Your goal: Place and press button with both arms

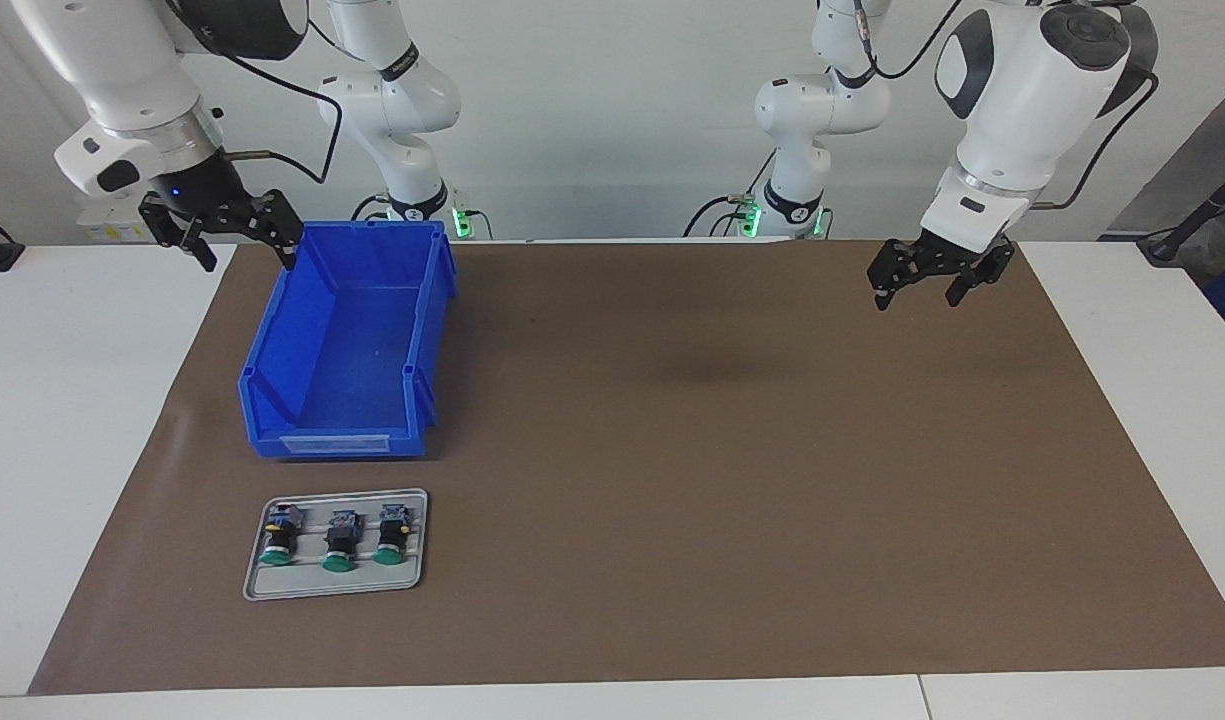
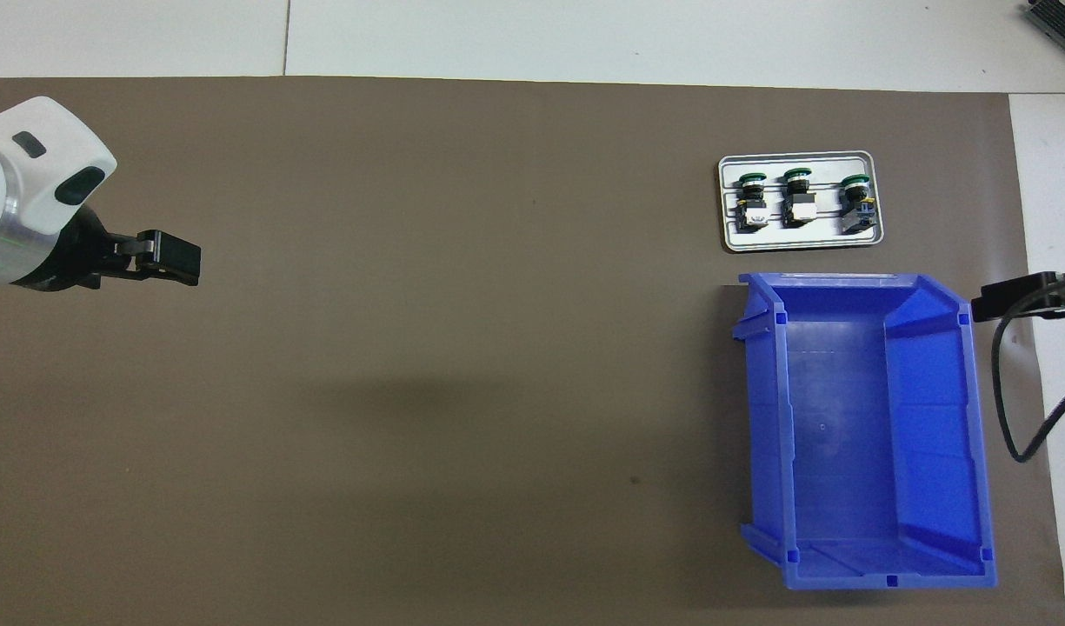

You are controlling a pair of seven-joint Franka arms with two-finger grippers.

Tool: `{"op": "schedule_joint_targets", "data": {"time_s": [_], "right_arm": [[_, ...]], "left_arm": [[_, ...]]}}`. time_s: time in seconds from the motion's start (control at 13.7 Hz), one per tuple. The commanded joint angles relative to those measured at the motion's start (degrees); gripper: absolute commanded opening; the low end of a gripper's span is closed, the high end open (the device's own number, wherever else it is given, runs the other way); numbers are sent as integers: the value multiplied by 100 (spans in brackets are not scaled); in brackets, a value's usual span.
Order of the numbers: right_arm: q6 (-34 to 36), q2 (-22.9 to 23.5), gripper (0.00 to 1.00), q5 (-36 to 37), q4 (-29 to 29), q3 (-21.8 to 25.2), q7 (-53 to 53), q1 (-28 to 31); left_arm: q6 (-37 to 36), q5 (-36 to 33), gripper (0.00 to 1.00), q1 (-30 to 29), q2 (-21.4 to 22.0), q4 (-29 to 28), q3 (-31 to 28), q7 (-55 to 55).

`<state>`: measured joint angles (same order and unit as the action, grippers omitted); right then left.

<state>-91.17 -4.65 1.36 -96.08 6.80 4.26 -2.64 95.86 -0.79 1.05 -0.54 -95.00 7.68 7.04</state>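
Observation:
Three buttons with green caps lie side by side on a small grey tray [image 1: 334,588] [image 2: 797,244]: one [image 1: 277,540] [image 2: 855,198] toward the right arm's end, one [image 1: 339,546] [image 2: 798,195] in the middle, and one [image 1: 390,540] [image 2: 752,198] beside it. My right gripper [image 1: 247,255] [image 2: 997,304] hangs open and holds nothing, up in the air over the edge of the blue bin at the right arm's end of the table. My left gripper [image 1: 917,295] [image 2: 180,261] hangs open and holds nothing over the brown mat at the left arm's end. Both arms are apart from the buttons.
A blue open bin [image 1: 342,340] [image 2: 862,426] with nothing in it stands on the brown mat [image 1: 672,450] [image 2: 454,348], nearer to the robots than the tray. White table [image 1: 72,450] borders the mat on three sides.

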Motion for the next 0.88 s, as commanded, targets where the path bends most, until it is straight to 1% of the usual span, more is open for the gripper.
{"op": "schedule_joint_targets", "data": {"time_s": [0.0,0.36,0.51,0.58,0.73,0.8], "right_arm": [[-23,-45,100,40,-33,-12,-22,18],[-23,-62,100,40,-33,49,5,149],[-32,-115,100,14,-112,41,188,149],[-145,-89,100,22,-95,40,207,97],[-261,51,100,57,53,40,189,88],[-304,252,100,40,246,32,181,97]], "left_arm": [[91,-97,100,-43,125,-168,23,-36],[91,-97,100,-43,125,-168,23,-28],[91,-97,100,-43,125,-168,23,-36],[91,-97,100,-43,125,-168,23,-28],[91,-97,100,-43,125,-168,23,-28],[91,-97,100,-43,125,-168,23,-28]]}}
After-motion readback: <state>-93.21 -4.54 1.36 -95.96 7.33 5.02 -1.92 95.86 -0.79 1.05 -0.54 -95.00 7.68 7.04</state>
